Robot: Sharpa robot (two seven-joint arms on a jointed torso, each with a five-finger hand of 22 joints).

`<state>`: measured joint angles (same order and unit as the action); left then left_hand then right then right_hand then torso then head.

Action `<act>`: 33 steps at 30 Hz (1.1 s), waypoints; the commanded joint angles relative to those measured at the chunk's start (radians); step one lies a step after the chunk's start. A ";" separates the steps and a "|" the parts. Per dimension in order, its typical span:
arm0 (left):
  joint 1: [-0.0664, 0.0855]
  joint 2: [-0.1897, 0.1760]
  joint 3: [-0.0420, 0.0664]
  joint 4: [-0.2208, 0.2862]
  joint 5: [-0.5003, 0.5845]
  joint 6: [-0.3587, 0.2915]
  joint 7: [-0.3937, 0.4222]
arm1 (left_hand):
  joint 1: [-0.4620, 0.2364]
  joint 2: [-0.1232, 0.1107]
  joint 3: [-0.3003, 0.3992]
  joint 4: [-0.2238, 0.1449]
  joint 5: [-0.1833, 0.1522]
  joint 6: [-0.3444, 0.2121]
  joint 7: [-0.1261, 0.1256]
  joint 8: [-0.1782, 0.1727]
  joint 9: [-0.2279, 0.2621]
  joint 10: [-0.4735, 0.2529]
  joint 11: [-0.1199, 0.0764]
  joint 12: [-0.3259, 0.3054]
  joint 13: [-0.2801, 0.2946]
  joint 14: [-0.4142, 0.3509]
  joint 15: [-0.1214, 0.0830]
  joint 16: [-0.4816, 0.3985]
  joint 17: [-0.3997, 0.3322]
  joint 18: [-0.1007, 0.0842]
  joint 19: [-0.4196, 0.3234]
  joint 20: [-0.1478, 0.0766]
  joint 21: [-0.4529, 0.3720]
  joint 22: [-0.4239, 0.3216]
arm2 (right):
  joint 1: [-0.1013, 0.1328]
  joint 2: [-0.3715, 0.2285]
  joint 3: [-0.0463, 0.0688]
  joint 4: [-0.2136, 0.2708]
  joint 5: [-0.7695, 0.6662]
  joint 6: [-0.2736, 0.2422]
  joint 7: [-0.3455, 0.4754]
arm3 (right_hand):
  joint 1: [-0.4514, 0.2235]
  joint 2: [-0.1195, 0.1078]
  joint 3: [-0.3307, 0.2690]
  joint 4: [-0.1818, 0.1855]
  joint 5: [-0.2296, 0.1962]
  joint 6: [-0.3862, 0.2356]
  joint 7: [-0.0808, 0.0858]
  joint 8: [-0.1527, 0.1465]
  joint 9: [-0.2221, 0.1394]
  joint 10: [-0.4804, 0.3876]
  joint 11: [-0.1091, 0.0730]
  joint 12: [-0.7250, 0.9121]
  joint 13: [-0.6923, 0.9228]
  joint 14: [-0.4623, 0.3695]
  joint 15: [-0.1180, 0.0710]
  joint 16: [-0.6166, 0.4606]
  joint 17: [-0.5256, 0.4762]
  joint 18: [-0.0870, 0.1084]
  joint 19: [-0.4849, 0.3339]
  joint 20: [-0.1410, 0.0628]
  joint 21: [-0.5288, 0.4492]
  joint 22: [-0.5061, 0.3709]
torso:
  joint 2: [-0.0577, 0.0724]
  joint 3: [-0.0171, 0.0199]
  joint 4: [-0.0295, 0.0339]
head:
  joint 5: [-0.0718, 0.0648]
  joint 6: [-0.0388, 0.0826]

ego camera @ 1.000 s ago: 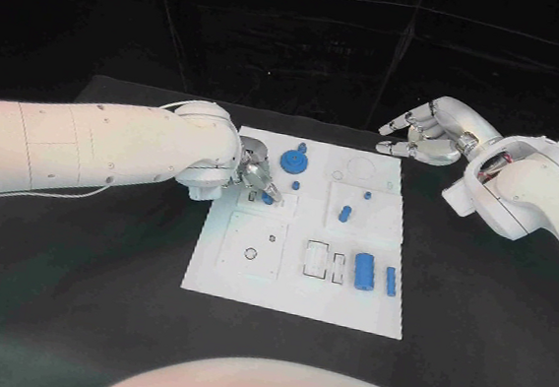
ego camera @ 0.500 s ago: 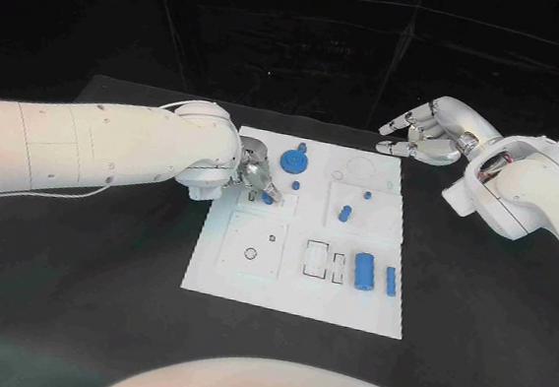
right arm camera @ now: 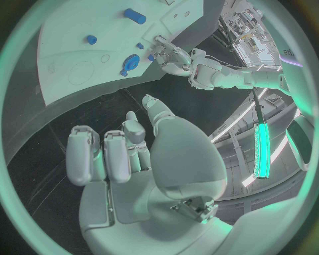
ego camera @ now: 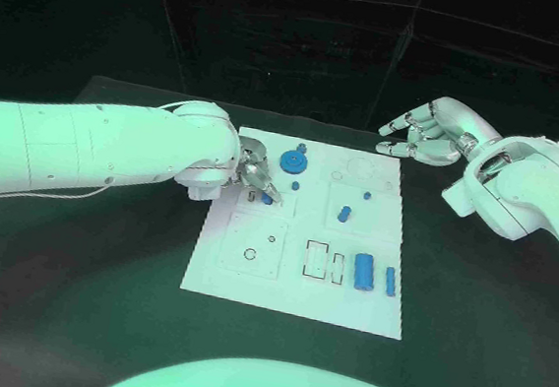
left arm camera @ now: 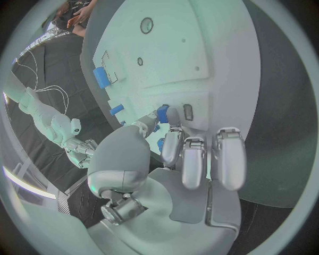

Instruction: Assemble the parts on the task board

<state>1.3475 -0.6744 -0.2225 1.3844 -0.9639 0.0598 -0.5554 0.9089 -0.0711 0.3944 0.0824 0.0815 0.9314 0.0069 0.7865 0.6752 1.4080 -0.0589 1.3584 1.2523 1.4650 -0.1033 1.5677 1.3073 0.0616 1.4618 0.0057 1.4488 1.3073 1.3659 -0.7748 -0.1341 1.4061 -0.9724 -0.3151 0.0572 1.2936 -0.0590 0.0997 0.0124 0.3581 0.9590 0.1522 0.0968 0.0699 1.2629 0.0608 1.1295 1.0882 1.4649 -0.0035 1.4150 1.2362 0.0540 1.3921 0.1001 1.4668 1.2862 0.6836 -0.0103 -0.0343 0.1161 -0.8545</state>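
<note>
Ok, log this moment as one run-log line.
left hand: pinching small blue part over task board | right hand: empty, fingers apart, off board | other blue parts on board

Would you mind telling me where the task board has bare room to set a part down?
The task board is bare along its near edge, below the cutouts and the two blue cylinders. Its far right corner by the round recess is also free. It is crowded at the far left, where the left hand sits over a small blue part beside the blue disc.
</note>
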 commanded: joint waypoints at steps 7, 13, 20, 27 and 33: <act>0.001 0.005 0.001 -0.004 -0.005 0.002 -0.007 | -0.008 0.002 -0.035 0.004 -0.010 0.008 -0.002 -0.001 -0.002 0.005 -0.001 0.003 0.001 0.106 -0.008 0.003 0.263 -0.014 0.022 -0.005 0.003 0.040 | 0.002 -0.001 0.001 0.003 0.002 0.003 0.004 | -0.009 0.000 -0.005 0.000 -0.001 0.008 -0.002 0.006 -0.001 -0.005 0.001 -0.004 -0.001 0.040 -0.009 -0.003 -0.001 0.008 -0.010 0.000 -0.007 -0.001 | 0.000 -0.0001 -0.0003 | -0.001 -0.001; 0.001 0.005 0.001 -0.004 -0.005 -0.001 -0.007 | -0.007 0.005 -0.076 0.015 -0.016 0.008 -0.003 -0.002 -0.002 0.005 -0.001 0.002 0.001 0.106 -0.009 0.003 0.263 -0.015 0.023 -0.006 0.003 0.041 | 0.002 -0.002 0.001 0.005 0.002 0.003 0.004 | -0.009 0.000 -0.005 0.000 -0.001 0.008 -0.002 0.006 -0.001 -0.005 0.001 -0.004 -0.001 0.040 -0.009 -0.003 -0.001 0.008 -0.010 0.000 -0.007 -0.001 | 0.000 -0.0003 0.0001 | -0.002 -0.001; 0.001 0.004 0.001 -0.002 -0.005 0.000 -0.007 | -0.006 0.005 -0.082 0.016 -0.017 0.009 -0.003 -0.002 -0.002 0.005 -0.001 0.002 0.001 0.106 -0.009 0.003 0.263 -0.015 0.023 -0.006 0.004 0.042 | 0.002 -0.002 0.001 0.005 0.002 0.004 0.004 | -0.010 0.000 -0.005 0.001 -0.001 0.008 -0.002 0.006 -0.001 -0.005 0.001 -0.005 -0.003 0.040 -0.009 -0.004 -0.002 0.009 -0.010 -0.001 -0.007 -0.002 | 0.000 -0.0003 0.0000 | -0.002 -0.003; 0.001 0.001 0.001 0.003 -0.009 -0.003 -0.007 | -0.003 0.005 -0.102 0.020 -0.018 0.009 -0.004 -0.002 -0.002 0.006 -0.001 0.003 0.002 0.106 -0.009 0.003 0.263 -0.015 0.024 -0.006 0.004 0.044 | 0.002 -0.002 0.001 0.004 0.002 0.004 0.004 | -0.010 0.000 -0.005 0.001 -0.001 0.008 -0.002 0.006 -0.001 -0.005 0.001 -0.005 -0.003 0.040 -0.009 -0.004 -0.002 0.009 -0.010 -0.001 -0.007 -0.002 | 0.000 -0.0001 0.0006 | -0.003 -0.003; 0.010 -0.018 0.003 0.024 -0.011 -0.021 -0.007 | -0.031 -0.022 -0.191 0.054 -0.031 0.000 -0.002 -0.005 -0.002 -0.010 0.000 -0.016 -0.024 0.106 -0.010 0.003 0.263 -0.013 0.020 -0.007 -0.003 0.034 | 0.002 -0.001 0.001 0.002 0.002 0.004 0.006 | -0.011 0.000 -0.006 0.001 -0.001 0.008 -0.002 0.007 -0.001 -0.006 0.001 -0.006 -0.004 0.040 -0.009 -0.005 -0.003 0.009 -0.012 -0.001 -0.008 -0.004 | 0.000 -0.0012 0.0008 | -0.003 -0.001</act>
<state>1.3531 -0.6899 -0.2213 1.4033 -0.9665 0.0554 -0.5556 0.8881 -0.0918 0.2130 0.1322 0.0542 0.9348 0.0036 0.7865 0.6743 1.4051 -0.0609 1.3455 1.2319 1.4677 -0.1060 1.5677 1.3073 0.0616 1.4645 0.0030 1.4487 1.3073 1.3659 -0.7762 -0.1341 1.4074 -0.9724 -0.3150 0.0571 1.2936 -0.0590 0.0997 0.0124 0.3581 0.9590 0.1521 0.0968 0.0699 1.2629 0.0609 1.1295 1.0852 1.4649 -0.0035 1.4142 1.2339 0.0541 1.3861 0.0992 1.4630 1.2832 0.6836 -0.0108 -0.0342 0.1128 -0.8562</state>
